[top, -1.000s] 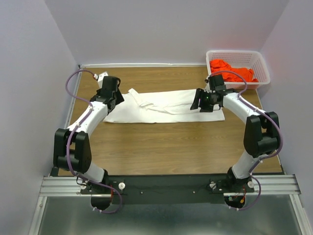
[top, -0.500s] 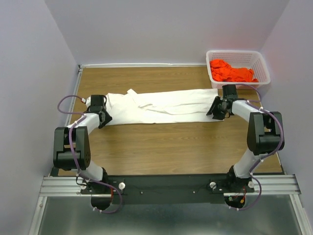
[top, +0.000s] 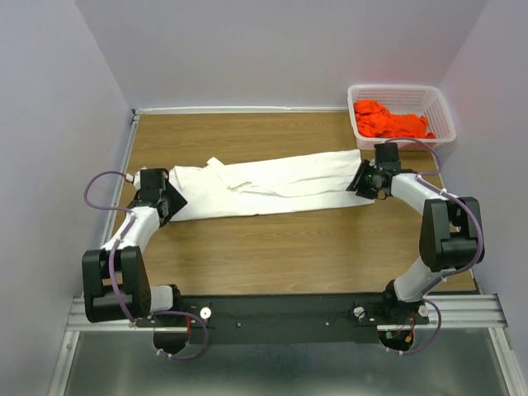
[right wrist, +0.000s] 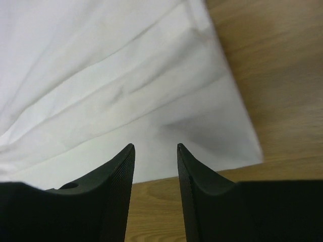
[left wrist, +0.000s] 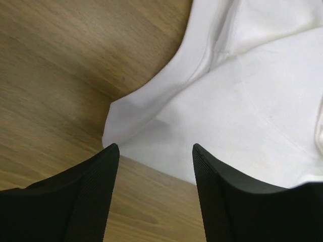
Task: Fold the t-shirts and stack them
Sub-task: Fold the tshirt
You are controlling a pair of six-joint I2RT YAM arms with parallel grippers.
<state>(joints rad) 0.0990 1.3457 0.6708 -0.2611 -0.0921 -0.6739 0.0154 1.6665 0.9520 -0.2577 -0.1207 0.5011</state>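
At the left of the worktop (top: pixel 280 247), the left pincer (left wrist: pixel 154 148) is being held low with its fingers apart and nothing between them, just beside the near left corner of the white t-shirt (top: pixel 272 186). The shirt is being shown folded into a long band, lying flat across the worktop and slightly slanted, its right end farther back. At that right end the right pincer (right wrist: pixel 155 146) is being held over the cloth's edge, its fingers narrowly apart and gripping nothing. Farther right, at the back corner, the orange-red t-shirt (top: pixel 389 122) is being kept bunched inside the white basket (top: pixel 400 87).
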